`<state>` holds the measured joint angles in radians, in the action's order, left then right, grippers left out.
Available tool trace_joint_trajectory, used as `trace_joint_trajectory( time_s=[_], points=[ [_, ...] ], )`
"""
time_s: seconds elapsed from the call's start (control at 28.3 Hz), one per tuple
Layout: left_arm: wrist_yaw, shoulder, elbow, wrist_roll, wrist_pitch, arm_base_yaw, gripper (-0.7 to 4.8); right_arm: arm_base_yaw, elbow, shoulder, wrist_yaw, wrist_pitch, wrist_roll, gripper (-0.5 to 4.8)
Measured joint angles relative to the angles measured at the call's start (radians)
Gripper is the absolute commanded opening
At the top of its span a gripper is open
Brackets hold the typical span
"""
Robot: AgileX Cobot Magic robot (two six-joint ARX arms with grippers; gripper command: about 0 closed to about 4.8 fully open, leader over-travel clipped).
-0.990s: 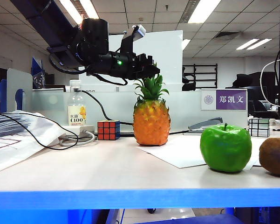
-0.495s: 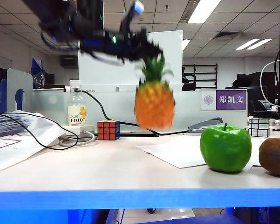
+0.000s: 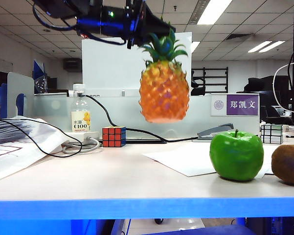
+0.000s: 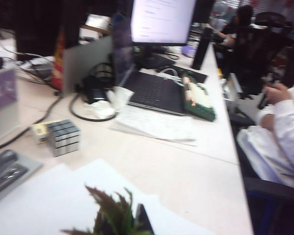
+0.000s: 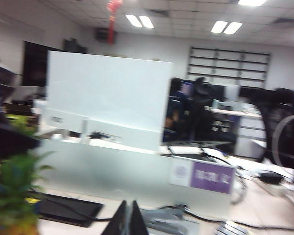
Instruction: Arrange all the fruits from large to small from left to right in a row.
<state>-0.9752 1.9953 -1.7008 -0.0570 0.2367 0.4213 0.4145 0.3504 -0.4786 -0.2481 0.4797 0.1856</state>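
lifted pineapple (image 3: 164,93) now hangs above paper (image 3: 186,159), seemingly clearing apple (image 3: 236,155).

Lifted clear of the table: pineapple (image 3: 164,93), a second ago standing upright beside the Rubik's cube (image 3: 113,136), now hanging in the air well above the cube's level, base tilted a little and swung slightly away from the cube, looming larger in the exterior view. Raised with it: left gripper (image 3: 154,25), clamped on the green crown (image 4: 113,215), gone from well above the cube's height line to the top edge of the exterior view, arm body now partly cut off there. Motion blur of half a second ago gone from the fruit, outline sharp again.
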Motion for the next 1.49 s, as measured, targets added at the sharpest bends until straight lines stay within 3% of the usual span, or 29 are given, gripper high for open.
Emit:
trace_joint_trajectory(
  time_s=[0.14, 0.28, 0.46, 0.64, 0.78, 0.95, 1.31, 1.49],
  points=[
    [-0.021, -0.101, 0.017, 0.000, 0.013, 0.002, -0.04, 0.000, 0.000, 0.057, -0.046, -0.031, 0.004, -0.01],
    [-0.031, -0.269, 0.142, 0.013, 0.035, 0.000, -0.04, 0.000, 0.053, 0.125, -0.072, -0.102, 0.006, -0.01],
    [0.066, -0.555, 0.370, 0.038, 0.010, 0.003, -0.04, 0.002, 0.151, 0.130, -0.089, -0.226, 0.006, -0.01],
    [0.150, -0.727, 0.554, 0.042, 0.034, 0.029, -0.04, 0.002, 0.163, 0.132, -0.058, -0.270, -0.003, -0.01],
    [0.189, -0.739, 0.717, 0.065, 0.037, 0.084, -0.05, 0.003, 0.163, 0.135, -0.029, -0.298, -0.013, -0.01],
    [0.302, -0.683, 0.907, 0.106, 0.284, 0.122, -0.05, 0.002, 0.163, 0.141, -0.003, -0.394, -0.013, -0.01],
    [0.329, -0.442, 0.931, 0.085, 0.585, 0.216, -0.05, 0.003, 0.163, 0.141, 0.029, -0.414, -0.013, -0.01],
    [0.367, -0.394, 0.931, 0.085, 0.634, 0.225, -0.05, 0.003, 0.163, 0.140, 0.032, -0.418, -0.013, -0.01]
  ],
)
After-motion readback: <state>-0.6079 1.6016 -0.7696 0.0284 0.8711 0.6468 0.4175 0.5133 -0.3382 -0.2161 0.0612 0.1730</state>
